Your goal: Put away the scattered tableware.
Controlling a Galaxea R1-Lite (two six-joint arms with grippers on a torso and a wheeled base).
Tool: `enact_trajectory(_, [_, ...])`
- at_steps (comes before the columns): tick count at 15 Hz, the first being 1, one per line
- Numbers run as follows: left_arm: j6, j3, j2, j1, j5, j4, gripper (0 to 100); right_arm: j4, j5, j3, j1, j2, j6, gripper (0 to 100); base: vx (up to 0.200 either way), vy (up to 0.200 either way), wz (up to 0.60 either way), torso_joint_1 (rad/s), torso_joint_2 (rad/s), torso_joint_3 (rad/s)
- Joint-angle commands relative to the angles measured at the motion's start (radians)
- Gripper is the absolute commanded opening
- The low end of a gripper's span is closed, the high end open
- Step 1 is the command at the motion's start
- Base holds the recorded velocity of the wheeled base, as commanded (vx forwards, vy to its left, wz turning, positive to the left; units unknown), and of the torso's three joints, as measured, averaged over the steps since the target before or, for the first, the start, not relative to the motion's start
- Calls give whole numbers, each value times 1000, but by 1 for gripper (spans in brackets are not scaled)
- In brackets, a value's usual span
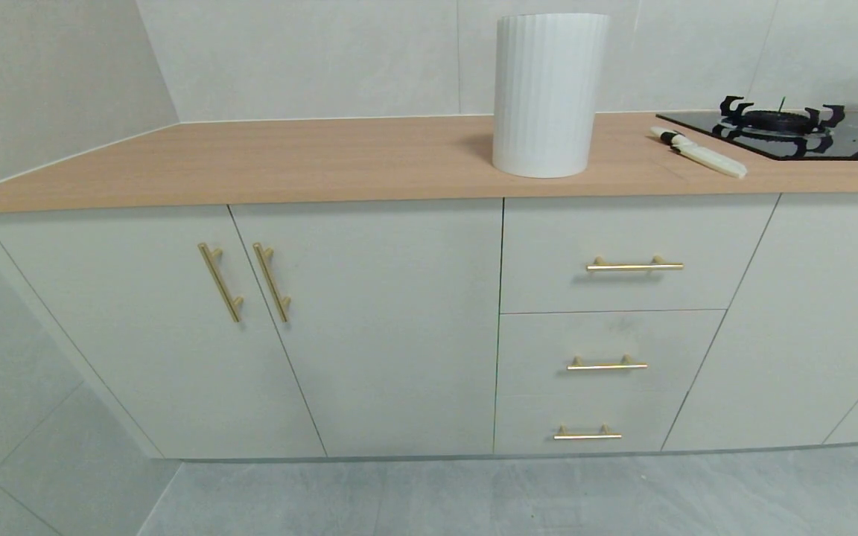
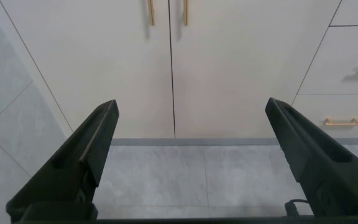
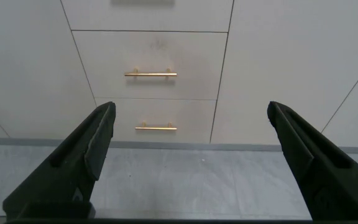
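Up on the counter (image 1: 325, 160) the knife (image 1: 699, 153) lies slantwise, rightward, likely nearer the right gripper (image 3: 189, 107) than the left gripper (image 2: 191, 104); both gape empty.

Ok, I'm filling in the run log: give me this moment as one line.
left pincer: open, empty | right pincer: open, empty | knife: on counter by stove | drawers: shut

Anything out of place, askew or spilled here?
Only the white knife stands out: it lies loose and askew on the counter, beside the hob. The ribbed white container stands upright, the cabinet doors and drawers look shut, and nothing is spilled.
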Motion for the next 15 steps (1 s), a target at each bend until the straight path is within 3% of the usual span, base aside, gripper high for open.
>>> enact_trajectory(1, [1, 0, 0, 0, 1, 0, 100, 2, 3, 0, 0, 3, -5, 100, 0, 0, 0, 0, 0, 0])
enact_trajectory(2, [14, 0, 0, 0, -1, 1, 100, 4, 3, -2, 0, 3, -5, 100, 0, 0, 0, 0, 0, 0])
enact_trajectory(11, [7, 0, 0, 0, -1, 0, 100, 2, 3, -2, 0, 3, 12, 100, 0, 0, 0, 0, 0, 0])
enact_trajectory(15, [6, 0, 2, 0, -1, 0, 100, 2, 3, -2, 0, 3, 14, 100, 200, 0, 0, 1, -2, 8])
